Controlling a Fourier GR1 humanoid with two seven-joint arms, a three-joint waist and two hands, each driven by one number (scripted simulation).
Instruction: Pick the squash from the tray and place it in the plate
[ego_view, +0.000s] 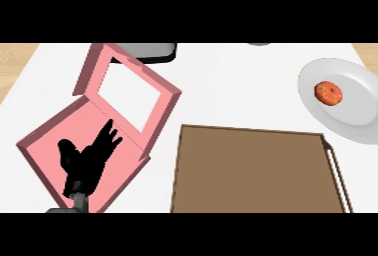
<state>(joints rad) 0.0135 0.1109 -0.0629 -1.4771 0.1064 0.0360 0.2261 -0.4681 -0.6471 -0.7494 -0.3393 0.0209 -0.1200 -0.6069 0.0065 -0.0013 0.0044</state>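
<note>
A small round orange-red squash (329, 93) lies on the white plate (354, 120) at the right edge of the white counter. The brown tray (251, 170) fills the lower middle, and nothing shows on it. My left hand (85, 160) comes in from the lower left with its fingers straight and spread, open, holding nothing. It hovers over the pink box, well to the left of the tray. My right hand does not show in this view.
A pink box (52, 135) lies open at the left, its framed lid (133, 85) tilted up toward the back. A dark grey object (153, 51) sits at the far edge behind the lid.
</note>
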